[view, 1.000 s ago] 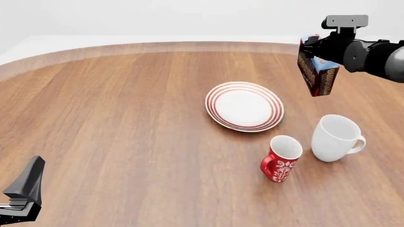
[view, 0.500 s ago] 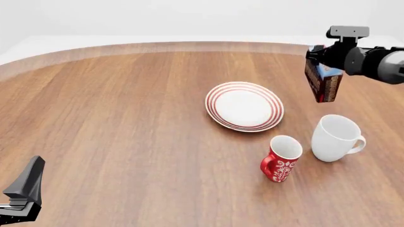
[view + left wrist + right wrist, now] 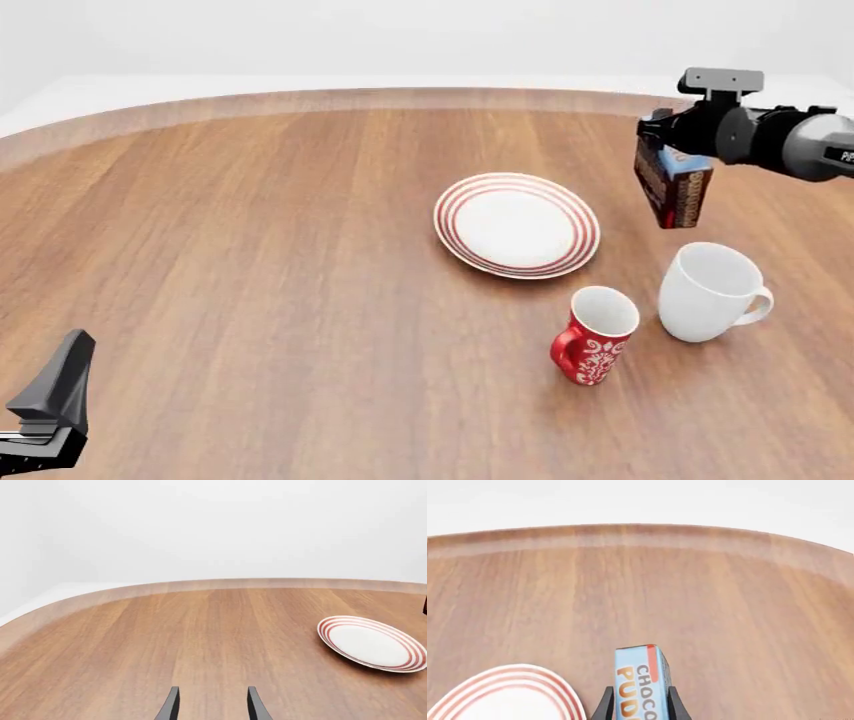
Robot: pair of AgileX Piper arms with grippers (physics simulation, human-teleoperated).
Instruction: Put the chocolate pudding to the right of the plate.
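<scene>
While right claw (image 3: 671, 150) grips chocolate pudding (image 3: 671, 183) aloft toward desk's right edge beyond plate (image 3: 517, 224), lowering and release remain; left claw (image 3: 212, 706) parted, idle.

Bright, even, glare-free light fills these renders, with only a soft faint shadow beneath the plate (image 3: 517, 224).

Four items at a round wooden table (image 3: 267, 260)

One red-ringed white plate (image 3: 517, 224), one blue-topped pudding carton (image 3: 671, 185), one red patterned mug (image 3: 594, 335), one plain white mug (image 3: 711, 291).
</scene>
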